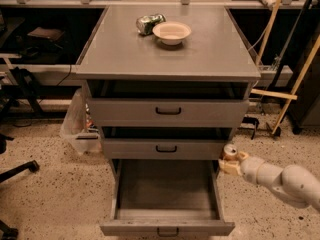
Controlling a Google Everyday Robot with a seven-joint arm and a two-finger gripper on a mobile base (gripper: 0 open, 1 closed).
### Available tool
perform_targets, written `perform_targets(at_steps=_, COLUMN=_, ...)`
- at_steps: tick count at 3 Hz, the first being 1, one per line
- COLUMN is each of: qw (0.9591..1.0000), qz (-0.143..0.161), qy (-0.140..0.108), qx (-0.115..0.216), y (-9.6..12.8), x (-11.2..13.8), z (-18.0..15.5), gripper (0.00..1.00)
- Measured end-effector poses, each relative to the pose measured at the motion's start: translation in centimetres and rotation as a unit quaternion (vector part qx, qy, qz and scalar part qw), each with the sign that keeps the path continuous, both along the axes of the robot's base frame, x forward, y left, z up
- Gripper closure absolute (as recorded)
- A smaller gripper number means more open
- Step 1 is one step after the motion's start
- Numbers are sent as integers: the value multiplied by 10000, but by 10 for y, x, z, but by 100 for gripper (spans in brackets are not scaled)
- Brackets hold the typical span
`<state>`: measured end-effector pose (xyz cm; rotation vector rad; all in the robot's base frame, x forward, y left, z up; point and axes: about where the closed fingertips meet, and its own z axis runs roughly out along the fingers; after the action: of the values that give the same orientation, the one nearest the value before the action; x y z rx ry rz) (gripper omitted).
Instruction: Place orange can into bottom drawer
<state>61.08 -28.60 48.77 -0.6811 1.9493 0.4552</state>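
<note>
Your pale two-finger gripper [229, 164] pinches the small shiny orange-copper metal can [230, 151], upright between its fingers. Just left of them, the deep grey metal bottom drawer [150, 228] stands pulled open.

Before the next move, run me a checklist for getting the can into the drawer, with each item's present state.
1. The bottom drawer is open: ok, it is pulled well out.
2. Room inside it: ok, nothing shows on its floor.
3. The orange can is held by the claw: ok, it is upright with its silver top up.
4. The can is over the drawer opening: not ok, it sits to the right of the drawer's right wall.
5. The middle drawer leaves the opening free: ok, it juts out far less.
6. The can's base clears the right wall: cannot tell.
</note>
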Motion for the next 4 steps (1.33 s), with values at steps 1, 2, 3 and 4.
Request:
perform_targets(at_steps=1, qw=9973, qz=-385, qy=532, qx=-332, y=-15, x=-14, z=-102, gripper=100)
perform_targets(at_steps=2, qw=9968, qz=-448, qy=559, qx=-357, y=-18, x=-14, z=-110, gripper=100)
perform_targets(at_steps=3, qw=9971, qz=-370, qy=602, qx=-290, y=-13, x=-11, z=-125, gripper=100)
perform_targets(at_steps=4, qw=9962, qz=-112, qy=831, qx=-247, y=2, x=-6, z=-175, gripper=100)
